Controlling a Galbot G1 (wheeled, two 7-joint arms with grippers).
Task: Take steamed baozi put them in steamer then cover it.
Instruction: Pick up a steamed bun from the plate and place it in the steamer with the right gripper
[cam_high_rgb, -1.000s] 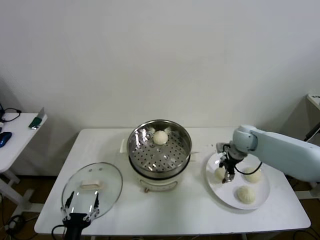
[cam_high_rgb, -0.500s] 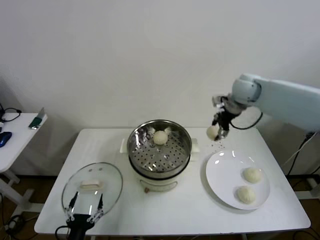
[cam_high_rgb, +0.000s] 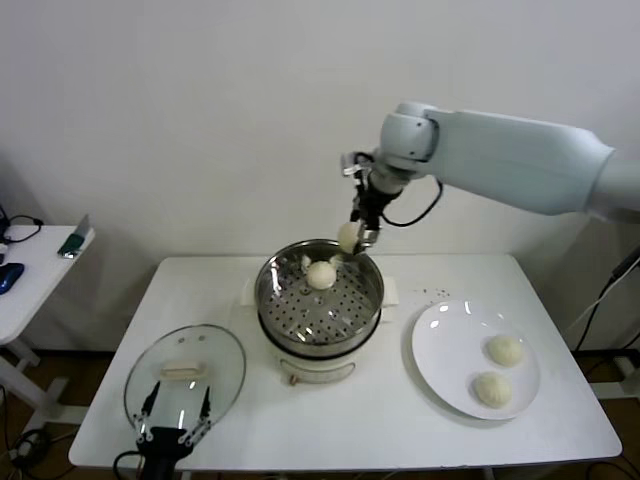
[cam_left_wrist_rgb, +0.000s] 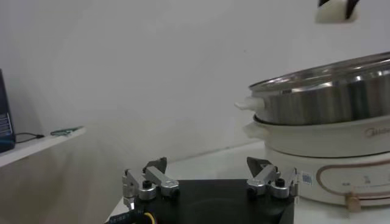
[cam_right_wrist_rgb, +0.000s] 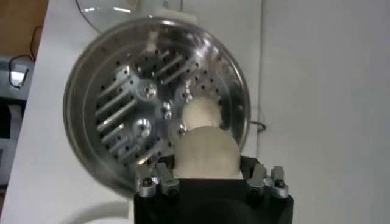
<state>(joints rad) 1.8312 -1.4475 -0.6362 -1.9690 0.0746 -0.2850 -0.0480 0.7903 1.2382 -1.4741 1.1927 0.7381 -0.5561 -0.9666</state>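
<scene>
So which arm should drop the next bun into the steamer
Right. Its tool already holds a baozi above the steamer's far rim. The left tool sits open by the cover.

The right gripper (cam_high_rgb: 357, 234) hangs high, arm reaching across, fingers closed around a bun. The left gripper (cam_high_rgb: 175, 420) waits low with fingers wide.

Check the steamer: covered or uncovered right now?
Uncovered. The steamer shows its open perforated basket holding one baozi; the glass cover lies flat on the table beside it.
</scene>
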